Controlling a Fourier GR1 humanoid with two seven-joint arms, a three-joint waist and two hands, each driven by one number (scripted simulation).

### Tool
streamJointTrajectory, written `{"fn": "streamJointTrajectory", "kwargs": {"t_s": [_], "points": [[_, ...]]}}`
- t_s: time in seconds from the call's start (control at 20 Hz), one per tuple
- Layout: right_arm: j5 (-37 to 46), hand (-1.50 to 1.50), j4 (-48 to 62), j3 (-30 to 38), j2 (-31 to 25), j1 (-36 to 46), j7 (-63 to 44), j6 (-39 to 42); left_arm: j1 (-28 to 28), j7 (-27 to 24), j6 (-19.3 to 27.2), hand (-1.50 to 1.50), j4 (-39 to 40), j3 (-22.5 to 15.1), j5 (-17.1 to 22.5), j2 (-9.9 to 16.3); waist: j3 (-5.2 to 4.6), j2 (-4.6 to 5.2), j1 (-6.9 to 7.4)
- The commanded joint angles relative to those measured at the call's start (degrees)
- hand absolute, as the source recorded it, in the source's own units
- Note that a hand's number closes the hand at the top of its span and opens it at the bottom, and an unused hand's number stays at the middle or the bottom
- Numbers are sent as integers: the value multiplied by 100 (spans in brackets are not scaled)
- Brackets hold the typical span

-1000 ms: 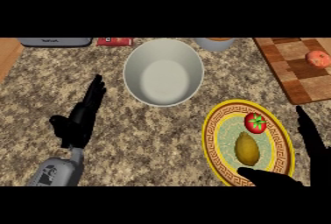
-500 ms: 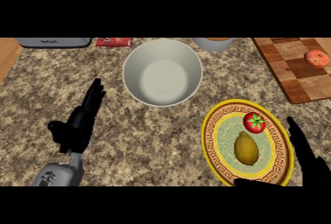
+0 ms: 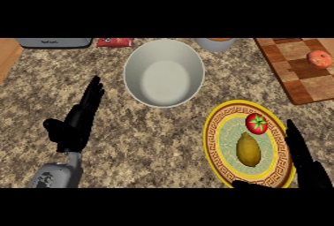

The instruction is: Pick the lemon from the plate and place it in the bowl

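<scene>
Speckled granite counter [image 3: 150, 132] carries it all: lemon [image 3: 248, 149] lies on the yellow-rimmed plate [image 3: 215, 145] just below a tomato [image 3: 256, 123], bowl [image 3: 164, 73] up-left. Right hand [image 3: 301, 155] hangs at the plate's right edge, fingers straight, holding nothing. Left hand [image 3: 78, 121] rests open, well apart.

I see counter [image 3: 163, 132]: speckled granite-like stone | bowl [image 3: 163, 73]: smooth matt, ceramic look | cutting board [image 3: 297, 66]: wood blocks | lemon [image 3: 248, 149]: dull, slightly rough skin | tomato [image 3: 256, 123]: glossy
</scene>
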State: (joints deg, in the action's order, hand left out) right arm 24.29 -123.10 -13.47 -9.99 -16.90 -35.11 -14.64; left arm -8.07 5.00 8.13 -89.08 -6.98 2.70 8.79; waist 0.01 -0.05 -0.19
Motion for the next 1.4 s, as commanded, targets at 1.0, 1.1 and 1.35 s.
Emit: {"fn": "streamJointTrajectory", "kwargs": {"t_s": [1.0, 1.1, 1.35], "points": [[68, -150, 1771, 246, 623, -28, 1202, -329, 95, 3, -34, 0, -63, 37, -599, -569, -1, 2, 11], [125, -150, 2231, 469, 502, 199, 1221, -312, -199, 299, 141, 0, -163, -3, -699, -670, 1, 4, 13], [340, -150, 2311, 204, 577, 244, 1147, -149, 281, -323, -310, 0, 41, 183, -499, -507, -1, 1, 17]]}}
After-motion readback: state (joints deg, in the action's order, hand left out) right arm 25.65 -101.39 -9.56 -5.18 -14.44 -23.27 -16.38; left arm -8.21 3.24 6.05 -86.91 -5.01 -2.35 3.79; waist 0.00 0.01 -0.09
